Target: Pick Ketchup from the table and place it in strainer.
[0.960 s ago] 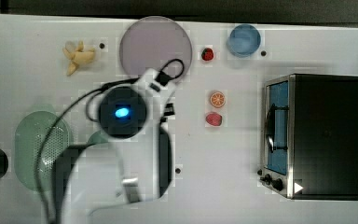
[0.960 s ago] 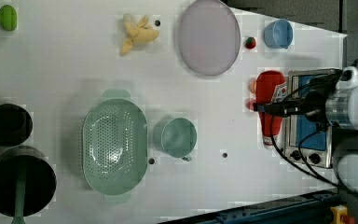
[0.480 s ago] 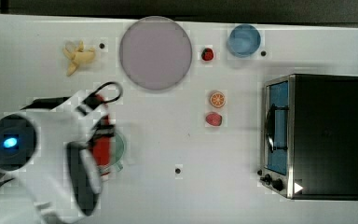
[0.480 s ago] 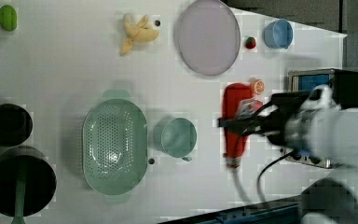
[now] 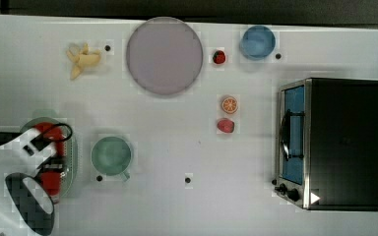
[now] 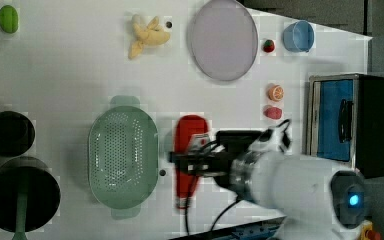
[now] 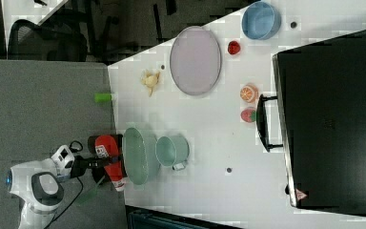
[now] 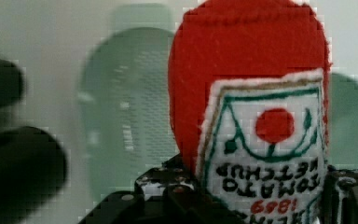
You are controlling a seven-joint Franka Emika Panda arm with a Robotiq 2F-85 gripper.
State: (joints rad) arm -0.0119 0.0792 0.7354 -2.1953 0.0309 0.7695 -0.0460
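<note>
Fingers clamp the ketchup (image 6: 189,150) at mid-body; gripper (image 6: 195,162) carries it clear of the table (image 6: 70,75).

- Oven (image 6: 350,125): at left view's right edge.
- Plate (image 6: 223,39): far side, well apart from arm.
- Strainer (image 6: 123,156): bare. In left view, ketchup hangs just beside its right rim; in top view, bottle overlaps strainer (image 5: 71,162).
- Cup (image 5: 110,155): just beside strainer.
- Wrist view: ketchup (image 8: 256,93) label faces cam, strainer (image 8: 130,107) behind.
</note>
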